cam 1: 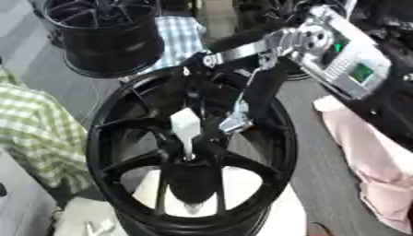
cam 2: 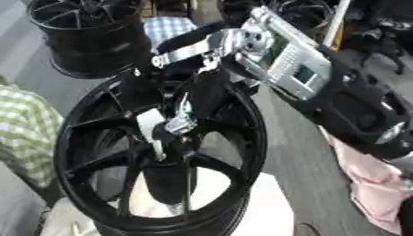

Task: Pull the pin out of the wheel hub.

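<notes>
A black spoked wheel hub (cam 1: 121, 115) stands tilted in the middle of the view. From its centre a white pin (cam 1: 185, 125) sticks up, its thin stem running down into the hub's bore. My right arm comes in from the upper right with silver links and a grey box. My right hand (cam 1: 256, 94) hovers above the rim, its black fingers curled beside the pin's head and a silver fingertip (cam 1: 234, 122) clear of the head's right side. The dark fingers blend with the spokes. My left hand shows in neither view.
A second black wheel (cam 1: 105, 37) stands at the back left, with blue checked cloth (cam 1: 184, 34) beside it. Green checked cloth (cam 1: 36, 133) lies at the left and pink cloth (cam 1: 371, 161) at the right. A white support (cam 1: 242, 184) shows under the hub.
</notes>
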`<state>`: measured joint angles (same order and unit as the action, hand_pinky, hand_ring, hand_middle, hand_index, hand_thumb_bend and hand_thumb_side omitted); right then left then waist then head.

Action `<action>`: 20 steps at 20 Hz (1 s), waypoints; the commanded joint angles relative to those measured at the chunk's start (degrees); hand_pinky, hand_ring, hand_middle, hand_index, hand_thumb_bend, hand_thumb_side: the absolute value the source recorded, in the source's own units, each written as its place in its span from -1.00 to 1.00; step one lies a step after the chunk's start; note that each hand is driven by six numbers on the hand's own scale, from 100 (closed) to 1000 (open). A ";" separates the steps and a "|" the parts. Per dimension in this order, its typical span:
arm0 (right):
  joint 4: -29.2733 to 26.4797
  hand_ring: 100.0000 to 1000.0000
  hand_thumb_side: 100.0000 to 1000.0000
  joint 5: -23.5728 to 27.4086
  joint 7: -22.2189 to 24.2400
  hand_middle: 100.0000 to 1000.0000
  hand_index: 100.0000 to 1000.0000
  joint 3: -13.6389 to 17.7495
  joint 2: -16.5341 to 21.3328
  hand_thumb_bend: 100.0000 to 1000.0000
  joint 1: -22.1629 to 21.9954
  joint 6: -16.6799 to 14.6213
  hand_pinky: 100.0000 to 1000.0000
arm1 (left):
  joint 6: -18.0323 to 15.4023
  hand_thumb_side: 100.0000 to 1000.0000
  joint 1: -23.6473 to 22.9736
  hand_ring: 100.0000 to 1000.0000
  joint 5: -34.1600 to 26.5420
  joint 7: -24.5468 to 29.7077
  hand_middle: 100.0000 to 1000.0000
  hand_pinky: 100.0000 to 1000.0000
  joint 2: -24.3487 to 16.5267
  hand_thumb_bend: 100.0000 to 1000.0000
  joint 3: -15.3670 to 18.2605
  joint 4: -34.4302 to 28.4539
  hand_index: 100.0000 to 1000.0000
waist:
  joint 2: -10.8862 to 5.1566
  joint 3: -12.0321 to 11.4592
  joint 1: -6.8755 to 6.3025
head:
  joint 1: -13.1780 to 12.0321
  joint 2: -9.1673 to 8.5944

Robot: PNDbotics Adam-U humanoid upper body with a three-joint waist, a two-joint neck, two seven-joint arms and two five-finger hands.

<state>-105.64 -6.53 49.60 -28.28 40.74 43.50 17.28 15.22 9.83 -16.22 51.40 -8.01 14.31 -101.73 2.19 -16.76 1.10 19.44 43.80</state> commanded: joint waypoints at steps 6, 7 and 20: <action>3.08 0.79 -0.49 -6.94 -4.57 0.73 0.85 -2.26 -3.30 -0.49 1.39 3.82 0.79 | 2.44 0.75 1.12 -0.28 -1.08 0.57 0.07 -0.05 0.10 -1.00 -0.30 -2.08 0.47 | -0.27 -0.28 -0.33 | 0.92 0.32; 3.46 0.79 -0.50 -7.83 -5.07 0.73 0.84 -2.69 -3.69 -0.50 1.28 3.64 0.80 | 2.53 0.75 1.13 -0.29 -1.14 0.57 0.07 -0.05 0.12 -1.00 -0.30 -2.13 0.47 | -0.27 -0.26 -0.36 | 0.91 0.32; 9.01 0.77 -0.55 -18.94 -5.11 0.65 0.79 -5.28 -6.87 -0.55 -0.91 -3.37 0.81 | 2.06 0.76 1.03 -0.34 -0.91 0.57 0.07 -0.05 0.19 -1.00 -0.35 -2.10 0.48 | 0.06 0.23 -0.66 | 0.58 0.32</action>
<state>-96.76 -24.15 44.29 -33.94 33.55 41.77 14.74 16.83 10.15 -17.16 51.12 -7.53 14.00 -102.78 2.51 -16.56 0.77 20.19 43.97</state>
